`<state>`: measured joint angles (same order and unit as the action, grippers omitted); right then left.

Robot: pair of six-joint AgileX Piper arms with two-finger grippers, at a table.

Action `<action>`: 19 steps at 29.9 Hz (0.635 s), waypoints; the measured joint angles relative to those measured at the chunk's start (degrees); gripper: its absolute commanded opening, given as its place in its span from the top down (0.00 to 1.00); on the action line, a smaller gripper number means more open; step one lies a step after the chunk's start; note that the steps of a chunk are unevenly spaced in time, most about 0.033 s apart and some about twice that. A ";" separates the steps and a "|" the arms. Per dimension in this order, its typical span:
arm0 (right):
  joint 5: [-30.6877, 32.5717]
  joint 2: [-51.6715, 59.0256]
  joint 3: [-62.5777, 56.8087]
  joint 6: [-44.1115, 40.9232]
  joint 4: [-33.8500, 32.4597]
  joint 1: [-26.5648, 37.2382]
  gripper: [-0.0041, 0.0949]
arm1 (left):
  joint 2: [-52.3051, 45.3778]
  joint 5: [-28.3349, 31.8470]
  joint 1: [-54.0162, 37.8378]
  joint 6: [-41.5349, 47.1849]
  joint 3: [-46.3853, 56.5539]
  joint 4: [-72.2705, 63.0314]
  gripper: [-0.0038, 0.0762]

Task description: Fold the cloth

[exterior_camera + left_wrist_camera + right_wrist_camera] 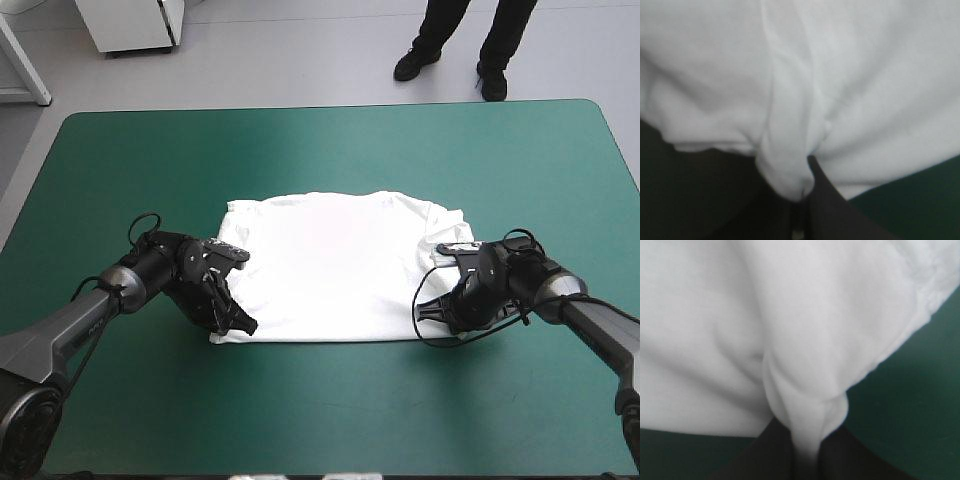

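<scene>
The white T-shirt [330,265] lies spread in a rough rectangle at the middle of the teal-green table. My left gripper [236,322] sits at its near left corner, fingers shut on a pinched ridge of the T-shirt [785,165]. At the near right edge my right gripper [432,310] is likewise shut on a fold of the T-shirt [805,420]. In both wrist views the white cloth fills most of the picture ahead of the fingers, drawn into a crease that runs into the pinch.
Teal-green cover [330,410] lies bare around the T-shirt on every side, widest at the left and right. The table's far edge [330,108] runs well beyond the cloth.
</scene>
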<state>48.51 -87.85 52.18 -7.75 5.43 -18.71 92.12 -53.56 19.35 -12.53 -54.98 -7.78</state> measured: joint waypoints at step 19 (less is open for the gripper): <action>12.03 11.06 5.79 0.00 -0.36 -0.05 0.97 | -12.13 -5.46 0.13 0.42 -2.11 -2.44 0.96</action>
<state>60.53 -76.79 57.97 -7.75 5.07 -18.76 79.99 -59.02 19.48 -12.11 -57.09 -10.22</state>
